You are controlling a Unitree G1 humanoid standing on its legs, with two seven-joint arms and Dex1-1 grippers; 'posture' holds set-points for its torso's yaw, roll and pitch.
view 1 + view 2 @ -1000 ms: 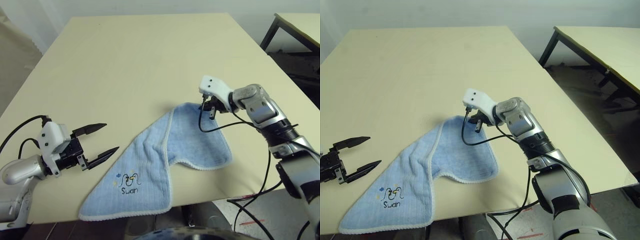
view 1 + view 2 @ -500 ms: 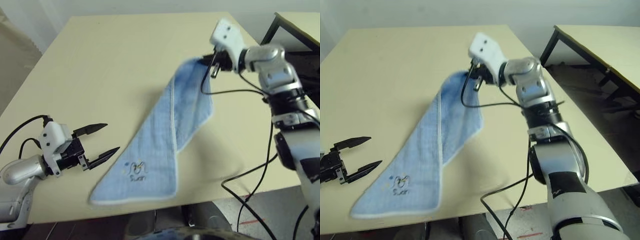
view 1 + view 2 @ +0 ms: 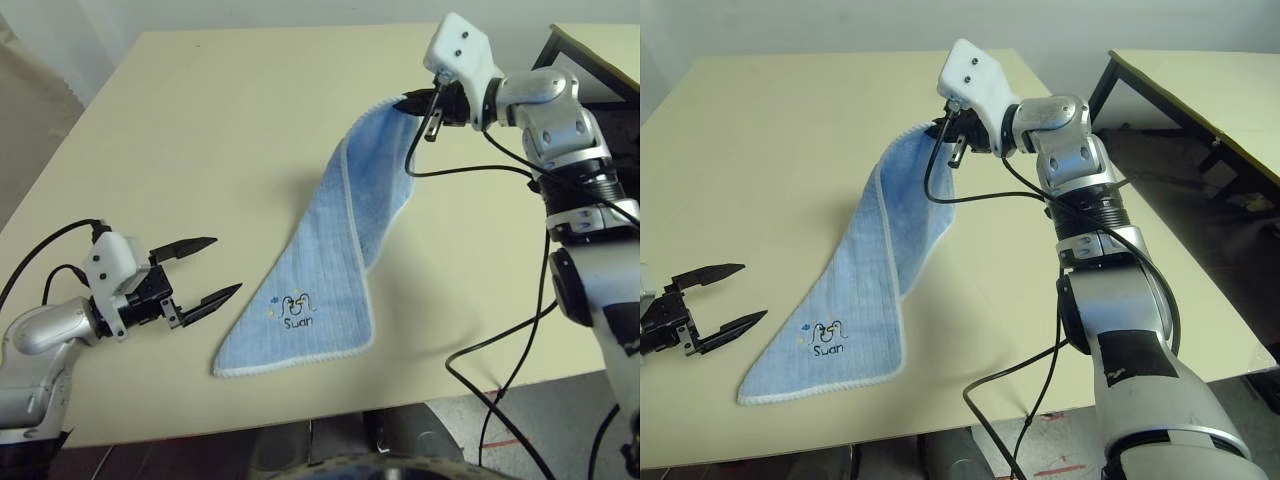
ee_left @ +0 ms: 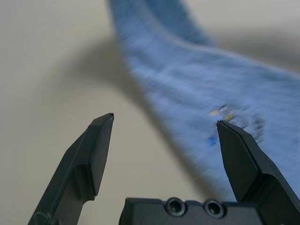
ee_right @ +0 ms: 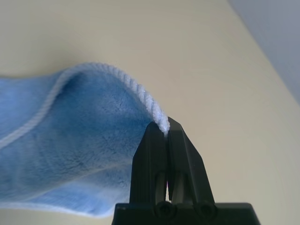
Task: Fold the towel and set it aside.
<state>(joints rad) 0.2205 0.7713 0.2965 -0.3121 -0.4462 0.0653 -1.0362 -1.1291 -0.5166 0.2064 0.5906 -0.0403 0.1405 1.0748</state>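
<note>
Towel lifted by one corner over the surface

From the head views, the right claw (image 3: 418, 105) is seen raised and clamped on a corner of the towel (image 3: 335, 250), which hangs down from it to a lower end resting on the surface (image 3: 200, 130); the penguin logo (image 3: 292, 308) lies just beside the left claw (image 3: 215, 268), whose fingers are spread wide with nothing held. In the left wrist view, the towel is seen just past the spread fingers (image 4: 96, 150). In the right wrist view, the white edging (image 5: 143, 96) is pinched between the shut fingertips (image 5: 157, 140).

Towel (image 3: 338, 250) hangs onto table (image 3: 200, 130), R of L gripper (image 3: 212, 268).
</note>
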